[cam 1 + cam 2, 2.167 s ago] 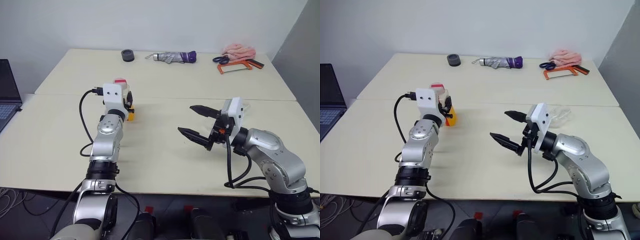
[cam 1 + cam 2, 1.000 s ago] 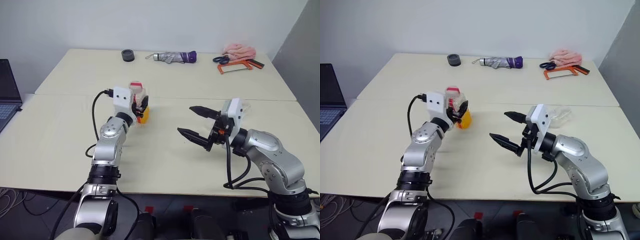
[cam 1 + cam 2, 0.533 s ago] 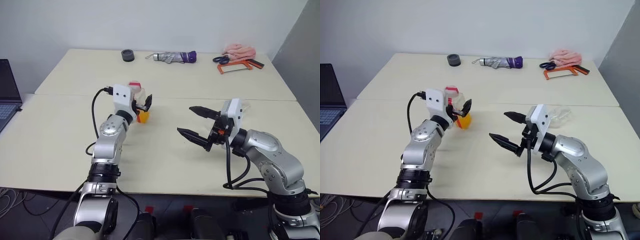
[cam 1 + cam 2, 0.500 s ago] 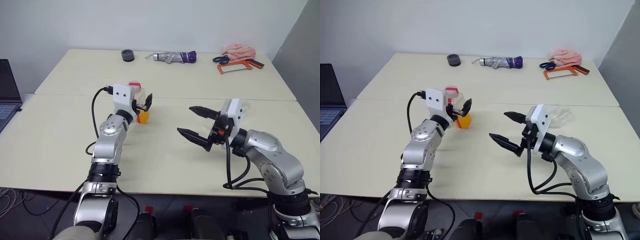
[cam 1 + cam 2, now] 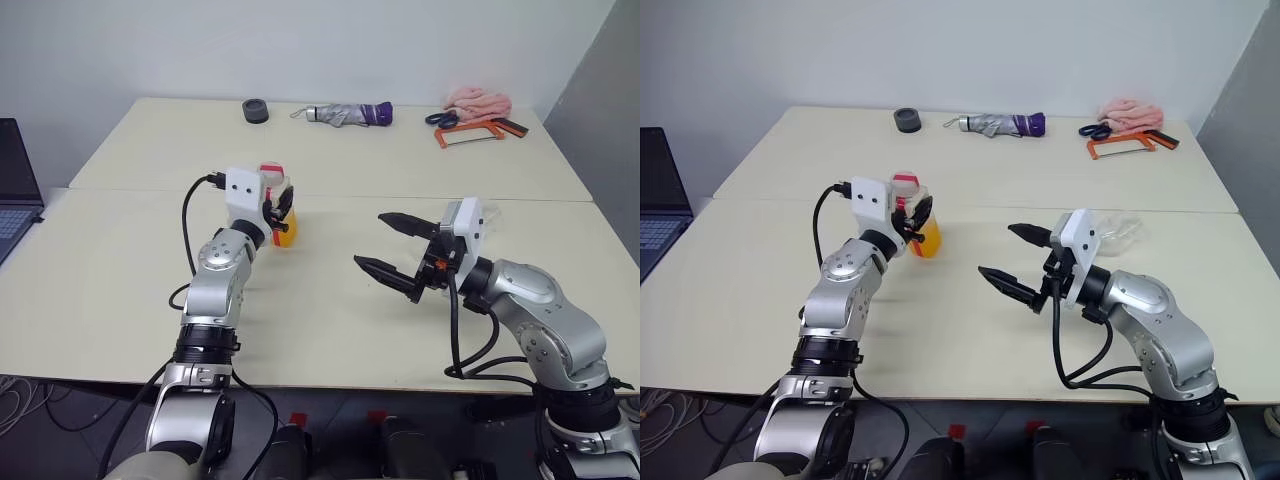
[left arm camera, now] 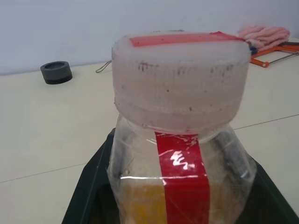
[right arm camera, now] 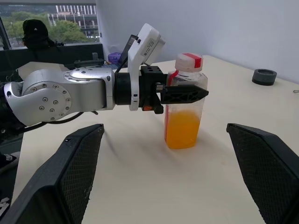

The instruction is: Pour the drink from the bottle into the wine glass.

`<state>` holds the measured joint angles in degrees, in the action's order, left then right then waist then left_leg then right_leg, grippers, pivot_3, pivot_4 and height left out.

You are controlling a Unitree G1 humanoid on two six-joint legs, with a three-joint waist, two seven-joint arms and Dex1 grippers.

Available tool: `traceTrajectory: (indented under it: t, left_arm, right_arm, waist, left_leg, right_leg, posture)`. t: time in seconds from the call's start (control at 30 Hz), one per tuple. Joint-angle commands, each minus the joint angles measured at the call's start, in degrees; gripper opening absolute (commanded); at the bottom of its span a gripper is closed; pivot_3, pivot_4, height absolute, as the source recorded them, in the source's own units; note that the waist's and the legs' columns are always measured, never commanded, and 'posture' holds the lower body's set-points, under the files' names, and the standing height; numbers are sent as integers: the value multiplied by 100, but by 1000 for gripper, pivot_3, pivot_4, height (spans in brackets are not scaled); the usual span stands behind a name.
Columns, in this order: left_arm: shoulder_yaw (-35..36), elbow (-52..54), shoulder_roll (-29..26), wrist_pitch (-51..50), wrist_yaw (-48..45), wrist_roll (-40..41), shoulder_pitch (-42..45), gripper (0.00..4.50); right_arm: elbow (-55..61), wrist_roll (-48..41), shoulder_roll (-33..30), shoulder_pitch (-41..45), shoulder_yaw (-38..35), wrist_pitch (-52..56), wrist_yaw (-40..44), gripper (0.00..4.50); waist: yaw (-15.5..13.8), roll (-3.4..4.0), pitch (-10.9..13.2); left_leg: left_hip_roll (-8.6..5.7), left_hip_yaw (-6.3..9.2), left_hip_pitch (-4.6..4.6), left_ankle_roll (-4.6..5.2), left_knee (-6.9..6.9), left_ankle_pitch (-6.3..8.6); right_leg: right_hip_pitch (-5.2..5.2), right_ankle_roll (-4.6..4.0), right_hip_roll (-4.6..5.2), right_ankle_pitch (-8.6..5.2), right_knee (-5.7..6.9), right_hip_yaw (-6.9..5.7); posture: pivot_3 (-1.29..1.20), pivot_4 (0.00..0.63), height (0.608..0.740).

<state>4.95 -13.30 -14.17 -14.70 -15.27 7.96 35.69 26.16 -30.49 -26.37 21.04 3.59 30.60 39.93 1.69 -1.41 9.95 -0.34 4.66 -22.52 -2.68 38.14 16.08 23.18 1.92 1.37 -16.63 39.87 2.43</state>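
The left gripper is clamped on the small clear plastic bottle with a red label strip and red-topped cap, its black fingers closed around the bottle's shoulder just under the cap; the bottle stands upright on the pale cream table, near the seam between the two tabletops, and is not lifted as far as the right wrist view shows. The translucent orange drink fills roughly the lower half; the cap looks to be in place — so nothing has been poured. The right gripper hangs well apart to the right, its two fingers spread wide and grasping nothing. The clear stemmed wine glass appears to lie or sit just behind the right wrist, only partly seen; whether it stands upright I cannot tell. Judging from this, only the first step — taking hold of the bottle — is done; the cap must come off, the glass must be readied, and the tilt and pour are all left.
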Motion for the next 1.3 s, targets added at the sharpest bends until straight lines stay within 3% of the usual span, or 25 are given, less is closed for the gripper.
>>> traceTrajectory:
  t: [0.03, 0.27, 0.4, 0.6, 0.83, 1.1, 1.2, 1.3]
  left_arm:
    - [60, 338, -34, 32, -153, 161, 159, 1842]
    - [-353, 744, -218, -189, -1994, 983, 62, 1829]
    - [-851, 880, -599, -242, -3706, 1423, 156, 1824]
    - [-1221, 688, -726, -315, -5140, 1757, 525, 1823]
    - [-1469, 234, -588, 2, -5768, 1564, 840, 1822]
    - [-1506, 169, -543, 133, -5882, 1469, 799, 1821]
    - [-1496, 186, -554, 137, -5871, 1466, 792, 1821]
    - [-1478, 229, -553, 114, -5855, 1483, 799, 1821]
  right_arm:
    - [208, -49, 27, 17, -67, -108, -20, 4500]
    - [546, -388, -154, -31, -456, 151, -120, 4500]
    - [870, -791, -350, 85, -728, 645, -374, 4500]
    - [1113, -885, -320, 494, -587, 1201, -990, 4500]
    - [1160, -718, -177, 669, -248, 1354, -1324, 4500]
    - [957, -703, 123, 762, -138, 1265, -1382, 4500]
    - [886, -650, 96, 749, -35, 1301, -1298, 3931]
    - [834, -580, 43, 753, 57, 1300, -1238, 2853]
  waist:
    - [0, 0, 0]
    - [-1, 0, 0]
    - [9, 0, 1]
    - [18, 1, 1]
    - [17, 1, 1]
    - [17, 1, 1]
    - [18, 1, 1]
    - [18, 1, 1]
  left_leg:
    - [0, 0, 0, 0, 0, 0]
    - [1, 4, -7, -6, 0, -3]
    - [0, 1, -5, -11, -1, -6]
    - [-1, 1, -5, 9, -1, 5]
    - [-3, 0, -6, 12, -2, 7]
    - [-1, 3, -7, 13, -1, 7]
    - [-1, 3, -8, 13, -1, 7]
    - [-1, 4, -7, 13, -1, 7]
  right_leg:
    - [0, 0, 0, 0, 0, 0]
    - [1, 0, 2, 0, -2, -2]
    - [1, 0, -1, 0, -4, -2]
    - [1, -1, -7, -1, -5, -1]
    - [1, -1, -7, -1, -9, -1]
    - [2, -1, -6, -1, -9, -1]
    - [2, -1, -6, -1, -8, -2]
    - [2, -1, -6, -1, -8, -2]
  posture:
    - [0, 150, 740]
    - [0, 150, 740]
    - [0, 150, 740]
    - [0, 150, 740]
    - [0, 150, 740]
    - [0, 150, 740]
    - [0, 150, 740]
    - [0, 150, 740]
